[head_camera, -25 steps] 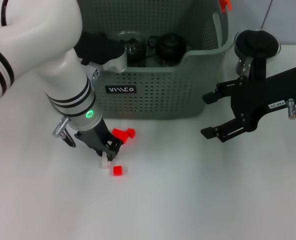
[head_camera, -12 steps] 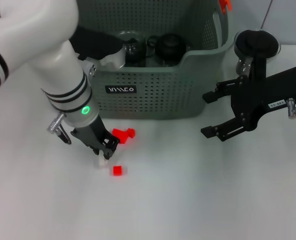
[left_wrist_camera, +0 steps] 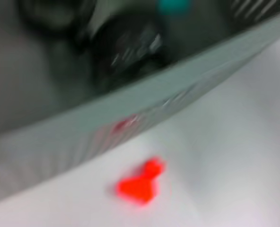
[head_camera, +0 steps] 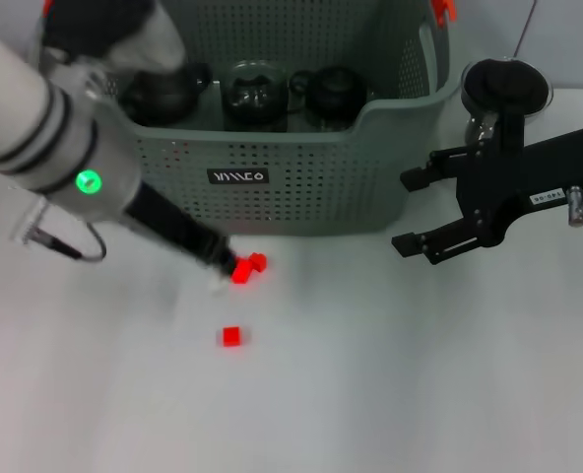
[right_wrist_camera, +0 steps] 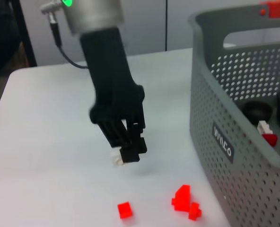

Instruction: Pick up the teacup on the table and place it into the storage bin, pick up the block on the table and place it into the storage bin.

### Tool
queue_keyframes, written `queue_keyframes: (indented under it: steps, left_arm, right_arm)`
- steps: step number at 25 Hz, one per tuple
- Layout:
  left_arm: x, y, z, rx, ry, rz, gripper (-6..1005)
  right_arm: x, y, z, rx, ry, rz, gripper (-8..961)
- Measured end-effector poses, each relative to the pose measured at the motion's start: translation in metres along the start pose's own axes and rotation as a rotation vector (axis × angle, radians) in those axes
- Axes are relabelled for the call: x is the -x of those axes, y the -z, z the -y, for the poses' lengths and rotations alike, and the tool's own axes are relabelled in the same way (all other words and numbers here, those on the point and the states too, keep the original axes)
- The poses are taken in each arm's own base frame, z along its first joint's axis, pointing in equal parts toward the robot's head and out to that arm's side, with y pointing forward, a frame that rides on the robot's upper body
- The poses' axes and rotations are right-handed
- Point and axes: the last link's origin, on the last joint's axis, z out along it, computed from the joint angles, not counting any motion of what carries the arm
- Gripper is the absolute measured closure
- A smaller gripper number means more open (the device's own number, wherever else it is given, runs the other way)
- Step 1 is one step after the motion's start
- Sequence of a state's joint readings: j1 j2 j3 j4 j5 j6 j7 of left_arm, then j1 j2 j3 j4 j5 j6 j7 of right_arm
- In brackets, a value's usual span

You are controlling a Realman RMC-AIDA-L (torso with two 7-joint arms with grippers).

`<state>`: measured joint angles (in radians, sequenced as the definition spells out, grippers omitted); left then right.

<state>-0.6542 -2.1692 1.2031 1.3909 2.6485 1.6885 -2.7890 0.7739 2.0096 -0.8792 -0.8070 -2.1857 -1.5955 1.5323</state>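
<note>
The left gripper [right_wrist_camera: 126, 153] has its black jaws pinched on a small white block [right_wrist_camera: 116, 159], held clear above the white table [head_camera: 370, 394]; only the right wrist view shows this grip plainly, at centre frame. In the head view the same block [head_camera: 216, 285] is a pale smear at left centre. The left wrist view shows none of it, only a blurred red piece and the bin wall. The right gripper [head_camera: 424, 212], right of centre in the head view, hangs with jaws spread and empty. Two red blocks lie on the table: a small cube [head_camera: 231, 337] and a knobbed piece [head_camera: 249, 267]. The storage bin [head_camera: 301, 197], perforated grey-green plastic with rounded corners, fills the upper centre and holds dark rounded teapots [head_camera: 255, 94].
</note>
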Motion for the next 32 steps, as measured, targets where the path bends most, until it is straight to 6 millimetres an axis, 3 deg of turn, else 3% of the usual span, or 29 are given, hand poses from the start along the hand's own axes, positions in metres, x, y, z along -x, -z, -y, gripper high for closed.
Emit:
queue_keyframes:
  steps: [6, 11, 16, 19, 20, 25, 32]
  left_arm:
    - [-0.009, 0.048, 0.004, 0.218, -0.071, -0.310, 729]
    - [-0.035, 0.075, 0.028, 0.229, -0.120, -0.475, 717]
    - [-0.067, 0.079, 0.059, 0.167, -0.136, -0.559, 705]
    - [-0.076, 0.076, 0.070, 0.119, -0.130, -0.571, 698]
    - [-0.083, 0.073, 0.082, 0.037, -0.122, -0.601, 695]
    - [-0.086, 0.067, 0.091, -0.057, -0.151, -0.631, 683]
    - [-0.080, 0.077, 0.092, -0.128, -0.257, -0.644, 522]
  right_arm:
    - [-0.004, -0.008, -0.005, -0.006, -0.052, 0.038, 28]
    - [-0.011, -0.014, -0.007, -0.017, -0.110, 0.080, 28]
    - [-0.018, -0.025, -0.010, -0.015, -0.163, 0.108, 28]
    - [-0.022, -0.029, -0.012, -0.015, -0.186, 0.118, 28]
    - [-0.023, -0.030, -0.014, -0.015, -0.195, 0.123, 28]
    - [-0.027, -0.030, -0.018, -0.017, -0.225, 0.157, 28]
    - [-0.029, -0.030, -0.019, -0.017, -0.255, 0.178, 28]
